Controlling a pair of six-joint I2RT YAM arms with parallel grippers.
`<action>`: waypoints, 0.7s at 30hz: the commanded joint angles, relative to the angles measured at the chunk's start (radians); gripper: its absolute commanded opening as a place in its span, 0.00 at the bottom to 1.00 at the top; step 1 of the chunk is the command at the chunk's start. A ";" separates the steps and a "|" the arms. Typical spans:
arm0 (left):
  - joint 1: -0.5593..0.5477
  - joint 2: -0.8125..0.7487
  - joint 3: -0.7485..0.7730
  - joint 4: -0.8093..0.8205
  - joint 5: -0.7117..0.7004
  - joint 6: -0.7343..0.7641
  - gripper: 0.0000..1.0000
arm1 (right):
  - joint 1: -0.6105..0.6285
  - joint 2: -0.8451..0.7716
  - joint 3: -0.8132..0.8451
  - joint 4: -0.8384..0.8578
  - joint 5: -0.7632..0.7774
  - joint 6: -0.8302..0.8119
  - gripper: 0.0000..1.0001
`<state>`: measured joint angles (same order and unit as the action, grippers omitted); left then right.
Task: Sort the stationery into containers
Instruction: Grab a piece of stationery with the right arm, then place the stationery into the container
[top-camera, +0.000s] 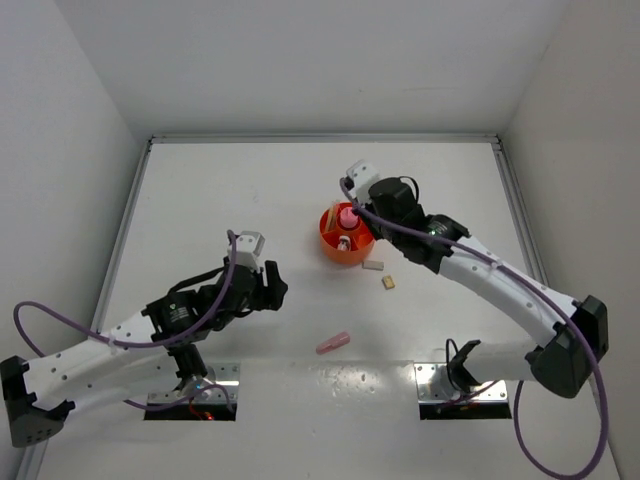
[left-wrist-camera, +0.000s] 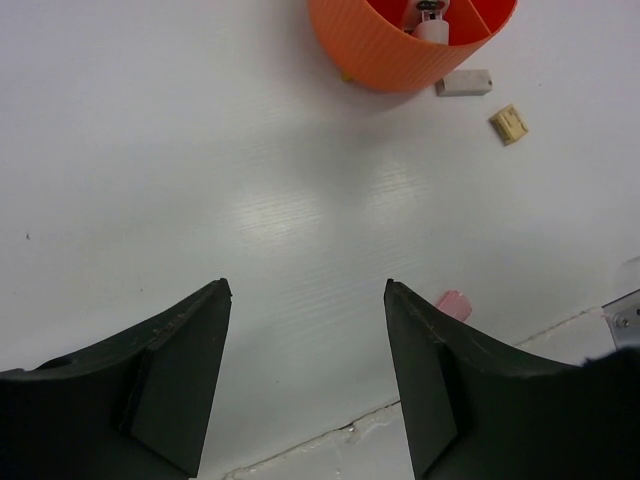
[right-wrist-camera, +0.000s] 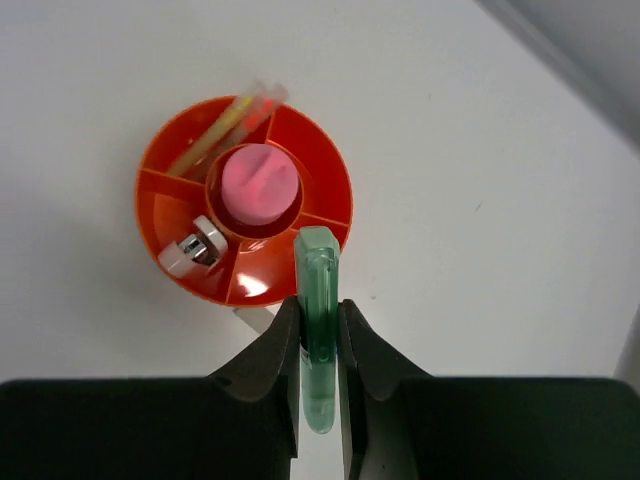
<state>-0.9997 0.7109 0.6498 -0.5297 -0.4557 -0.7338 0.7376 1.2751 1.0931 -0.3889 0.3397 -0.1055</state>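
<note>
**Bright, even light with soft shadows and a few glints**

Diffuse white light fills all three views, and the table (top-camera: 250, 200) looks pale and the walls (top-camera: 60, 100) greyer. Shadows in the overhead view are faint, and a glossy sheen lies along the table's near edge. In the left wrist view a pale band of glare crosses the table. The left gripper (left-wrist-camera: 305, 380) has black fingers (left-wrist-camera: 170, 390) that are underexposed and show little detail. In the right wrist view the orange tub (right-wrist-camera: 170, 150) carries a small hot spot in its near compartment, the green pen (right-wrist-camera: 318, 330) glows translucent, and the far right corner is a soft grey blur.

White table (top-camera: 250, 200), plain white walls (top-camera: 70, 110)
</note>
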 joint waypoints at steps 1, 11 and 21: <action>0.009 -0.018 0.025 0.028 0.008 0.013 0.69 | -0.065 0.064 0.048 -0.076 0.107 0.329 0.00; 0.009 -0.047 -0.006 0.028 -0.001 0.022 0.69 | -0.225 0.113 -0.004 0.271 -0.203 0.080 0.00; 0.009 -0.037 -0.006 0.028 -0.001 0.022 0.69 | -0.297 0.270 0.001 0.424 -0.527 -0.086 0.00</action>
<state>-0.9997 0.6750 0.6495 -0.5293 -0.4564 -0.7216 0.4706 1.4975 1.0775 -0.0715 -0.0719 -0.1329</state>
